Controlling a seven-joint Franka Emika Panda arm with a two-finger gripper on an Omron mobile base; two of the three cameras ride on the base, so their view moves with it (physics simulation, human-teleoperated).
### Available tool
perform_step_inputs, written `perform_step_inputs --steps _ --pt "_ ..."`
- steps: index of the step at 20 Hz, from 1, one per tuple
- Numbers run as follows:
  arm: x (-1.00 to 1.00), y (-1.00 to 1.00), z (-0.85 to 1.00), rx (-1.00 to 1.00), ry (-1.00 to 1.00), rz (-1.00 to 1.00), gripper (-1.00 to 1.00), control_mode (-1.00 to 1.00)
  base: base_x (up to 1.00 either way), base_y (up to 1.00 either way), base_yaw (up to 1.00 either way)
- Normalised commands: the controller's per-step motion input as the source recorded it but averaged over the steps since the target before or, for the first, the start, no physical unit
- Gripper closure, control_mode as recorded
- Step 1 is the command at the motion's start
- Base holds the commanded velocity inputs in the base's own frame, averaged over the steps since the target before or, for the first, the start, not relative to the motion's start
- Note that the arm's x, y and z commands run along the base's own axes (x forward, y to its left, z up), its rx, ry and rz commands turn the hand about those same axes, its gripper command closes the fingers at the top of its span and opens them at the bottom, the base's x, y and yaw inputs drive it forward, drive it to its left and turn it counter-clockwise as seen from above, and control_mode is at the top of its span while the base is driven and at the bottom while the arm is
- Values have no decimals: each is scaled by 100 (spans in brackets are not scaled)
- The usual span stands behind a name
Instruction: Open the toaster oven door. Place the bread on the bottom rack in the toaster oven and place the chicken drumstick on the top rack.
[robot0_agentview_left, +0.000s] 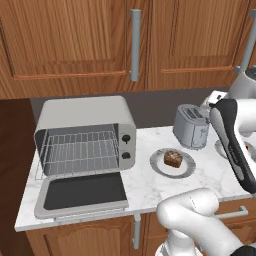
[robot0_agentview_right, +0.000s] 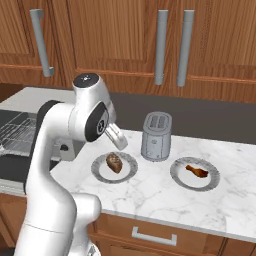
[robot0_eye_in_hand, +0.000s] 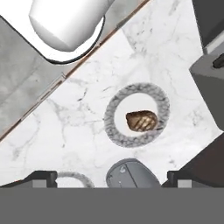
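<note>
White marbled surface carries a boxy grey toaster oven, door folded down, wire racks bare; lumpy brown bread sits on a round speckled plate; jaws parted wide above

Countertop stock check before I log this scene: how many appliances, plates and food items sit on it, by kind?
Appliances: 2, the toaster oven with its door open and the toaster.
Plates: 2, one plate under the bread, the other plate under the drumstick.
Food items: 2, the bread and the chicken drumstick.
Total: 6.
</note>
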Motion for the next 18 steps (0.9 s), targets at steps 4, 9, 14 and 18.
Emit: perform_step_inputs --steps 4,9,14,18 --pt "-1 -74 -32 5 0 -39 -100 -100 0 0 0" --pt "0 -80 -36 9 0 -37 -100 -100 0 0 0" --pt "10 -97 -25 15 0 -30 -100 -100 0 0 0" --pt "6 -93 -34 19 0 -18 -100 -100 0 0 0"
